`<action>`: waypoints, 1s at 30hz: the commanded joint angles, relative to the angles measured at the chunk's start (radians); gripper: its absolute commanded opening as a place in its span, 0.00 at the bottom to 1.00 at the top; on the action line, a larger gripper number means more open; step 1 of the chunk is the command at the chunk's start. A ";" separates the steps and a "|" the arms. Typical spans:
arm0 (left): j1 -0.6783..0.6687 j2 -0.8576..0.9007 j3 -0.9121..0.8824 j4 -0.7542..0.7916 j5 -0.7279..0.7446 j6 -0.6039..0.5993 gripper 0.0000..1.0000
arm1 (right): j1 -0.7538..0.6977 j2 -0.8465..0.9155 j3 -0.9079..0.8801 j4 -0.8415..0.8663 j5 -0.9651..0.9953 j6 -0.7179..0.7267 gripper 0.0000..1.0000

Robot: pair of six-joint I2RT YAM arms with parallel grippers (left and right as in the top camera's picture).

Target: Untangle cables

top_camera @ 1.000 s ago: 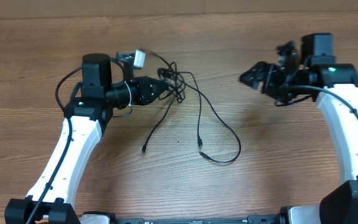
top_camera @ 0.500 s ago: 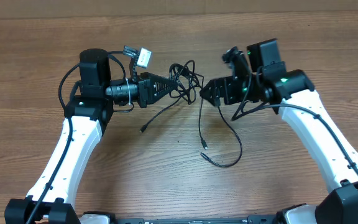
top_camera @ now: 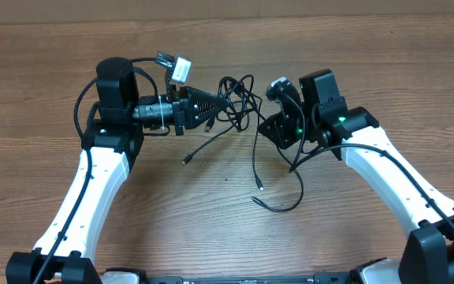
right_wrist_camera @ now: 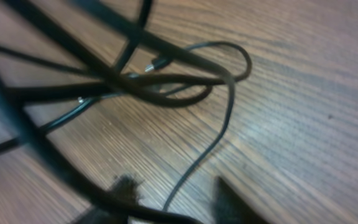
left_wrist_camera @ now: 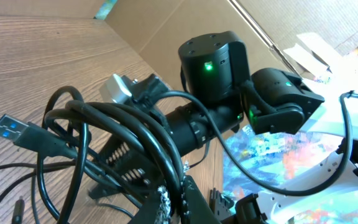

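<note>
The two arms are built alike. The left arm (top_camera: 93, 185) and the right arm (top_camera: 396, 177) have long white shells on their links, smooth and a little rounded, and all joints are black. There is a round black housing (top_camera: 117, 77) on the left arm and a box-like black housing (top_camera: 318, 87) on the right one. Small green lamps (top_camera: 340, 120) glow on the black parts. A thick black cable (top_camera: 78, 118) makes a loop beside the left arm, and a thin black wire (top_camera: 86, 170) runs along its white shell – the right arm has one too. The left gripper (top_camera: 224, 102) is black with ribbed, tapering fingers, and the right gripper (top_camera: 263, 128) is also black. A small white camera (top_camera: 181, 71) sits near the left wrist.
</note>
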 commanded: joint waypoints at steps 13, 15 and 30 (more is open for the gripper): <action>0.140 -0.017 0.017 -0.137 -0.209 -0.014 0.04 | -0.263 -0.012 0.017 -0.004 0.266 0.291 0.04; 0.181 -0.017 0.017 -0.207 -0.294 -0.014 0.04 | -0.312 -0.012 0.016 -0.021 0.264 0.302 0.04; 0.263 -0.016 0.017 -0.398 -0.604 -0.014 0.04 | -0.453 -0.012 0.016 -0.042 0.207 0.301 0.04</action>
